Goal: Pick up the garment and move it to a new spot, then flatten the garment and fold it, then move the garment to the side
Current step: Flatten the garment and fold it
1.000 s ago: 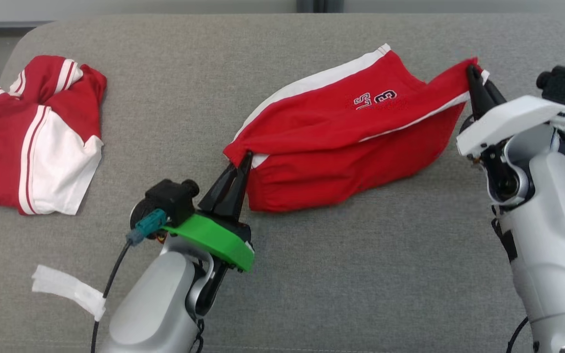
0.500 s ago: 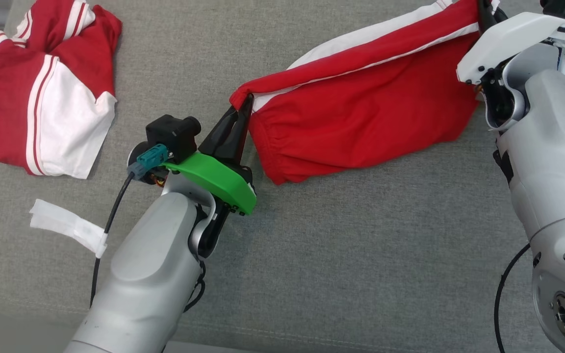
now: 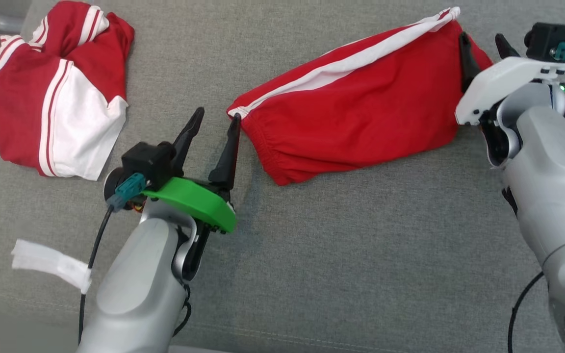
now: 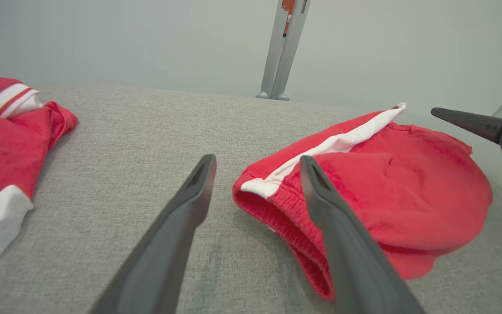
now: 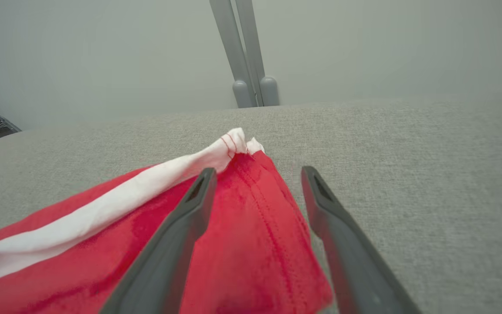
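Left hand (image 3: pixel 218 113), right hand (image 3: pixel 481 36): now open.

My fingers (image 4: pixel 177 226) stand spread, holding nothing. The red garment (image 4: pixel 408 196) lies on the grey cushion (image 4: pixel 146 126), its white-striped corner showing between them.

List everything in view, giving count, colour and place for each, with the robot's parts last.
shorts: one, red with a white side stripe, lying centre-right on the cushion
second garment: one, red and white, crumpled at the far left of the cushion
strip: one, white, near the cushion's front left edge
cushion: one, grey fabric, under both garments
post: one, grey, upright behind the cushion
left gripper: one, dark fingers, open, beside the shorts' left corner
right gripper: one, dark fingers, open, at the shorts' right corner
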